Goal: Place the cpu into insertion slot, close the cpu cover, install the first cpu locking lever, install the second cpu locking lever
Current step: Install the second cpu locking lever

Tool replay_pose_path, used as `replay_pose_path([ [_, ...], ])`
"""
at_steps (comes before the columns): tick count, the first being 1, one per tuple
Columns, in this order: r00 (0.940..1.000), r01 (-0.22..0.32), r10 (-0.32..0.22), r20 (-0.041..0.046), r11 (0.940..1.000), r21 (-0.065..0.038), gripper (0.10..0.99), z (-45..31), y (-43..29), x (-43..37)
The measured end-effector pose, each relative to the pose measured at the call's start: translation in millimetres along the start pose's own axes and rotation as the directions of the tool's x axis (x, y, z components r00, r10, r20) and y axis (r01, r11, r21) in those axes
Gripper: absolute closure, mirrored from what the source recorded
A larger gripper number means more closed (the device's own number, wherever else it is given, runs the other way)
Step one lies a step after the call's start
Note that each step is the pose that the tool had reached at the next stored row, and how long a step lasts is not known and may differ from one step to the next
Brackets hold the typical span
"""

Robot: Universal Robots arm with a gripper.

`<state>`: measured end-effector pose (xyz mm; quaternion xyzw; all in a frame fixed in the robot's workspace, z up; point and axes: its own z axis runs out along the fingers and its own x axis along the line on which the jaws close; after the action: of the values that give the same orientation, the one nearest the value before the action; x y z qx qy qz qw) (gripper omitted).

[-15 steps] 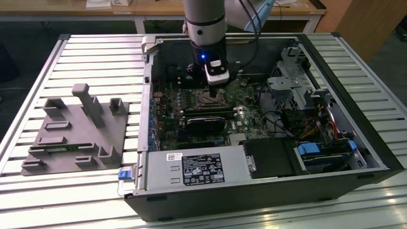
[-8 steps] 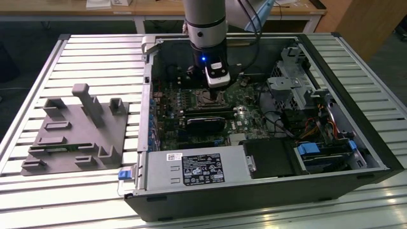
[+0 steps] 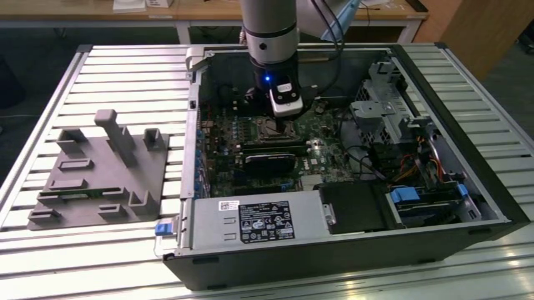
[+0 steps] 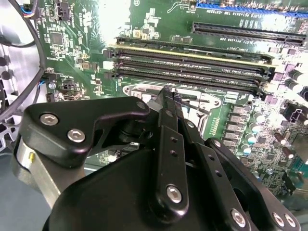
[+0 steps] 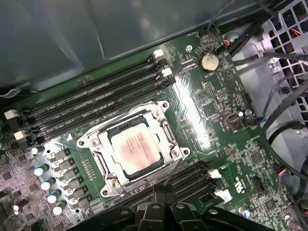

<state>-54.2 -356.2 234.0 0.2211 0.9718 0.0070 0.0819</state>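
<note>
Slatted metal tabletop (image 3: 50, 94) was seen carrying an open computer case (image 3: 467, 237) and, well apart on the exterior view's left, a grey holder block (image 3: 100, 181). Inside the case a green circuit board (image 5: 219, 103) was laid flat, with 4 long black memory slots (image 5: 96, 103) beside the socket (image 5: 108, 178). The chip (image 5: 134, 148) was seated in the socket, its silvery top showing through the square window of the metal cover (image 5: 166, 130), which was lying flat around it. The arm (image 3: 269, 31) was hung over the middle of the board, with the gripper (image 4: 166, 94) poised just above the socket. In the second wrist view its fingers (image 4: 169, 139) were seen brought narrowly together at the tips, with nothing visibly held between them.
</note>
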Motion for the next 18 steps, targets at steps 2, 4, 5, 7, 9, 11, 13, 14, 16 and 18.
replay_pose_path([
  [2, 1.0000, 0.001, -0.001, 0.0000, 1.0000, 0.000, 0.980, 0.0, -0.8, -0.2],
  [4, 1.0000, 0.007, -0.007, -0.0002, 1.0000, -0.001, 0.980, -0.2, -2.3, 0.3],
  [5, 0.9999, 0.012, -0.012, -0.0004, 0.9999, -0.002, 0.980, -0.3, -3.1, 0.8],
  [7, 0.9998, 0.020, -0.020, -0.0007, 0.9998, -0.003, 0.980, -0.6, -4.7, 2.2],
  [9, 0.9996, 0.029, -0.029, -0.0008, 0.9996, -0.004, 0.980, -0.9, -6.0, 3.8],
  [11, 0.9995, 0.032, -0.032, -0.0008, 0.9995, -0.005, 0.980, -1.0, -6.3, 4.7],
  [13, 0.9995, 0.033, -0.033, -0.0009, 0.9994, -0.005, 0.980, -1.0, -6.4, 4.8],
  [14, 0.9995, 0.033, -0.033, -0.0034, 0.9994, -0.004, 0.980, -0.7, -6.6, 4.8],
  [16, 0.9993, 0.033, -0.033, -0.0192, 0.9994, 0.003, 0.980, 0.1, -7.2, 4.7],
  [18, 0.9987, 0.034, -0.034, -0.0378, 0.9994, 0.010, 0.980, 1.1, -7.8, 4.6],
])
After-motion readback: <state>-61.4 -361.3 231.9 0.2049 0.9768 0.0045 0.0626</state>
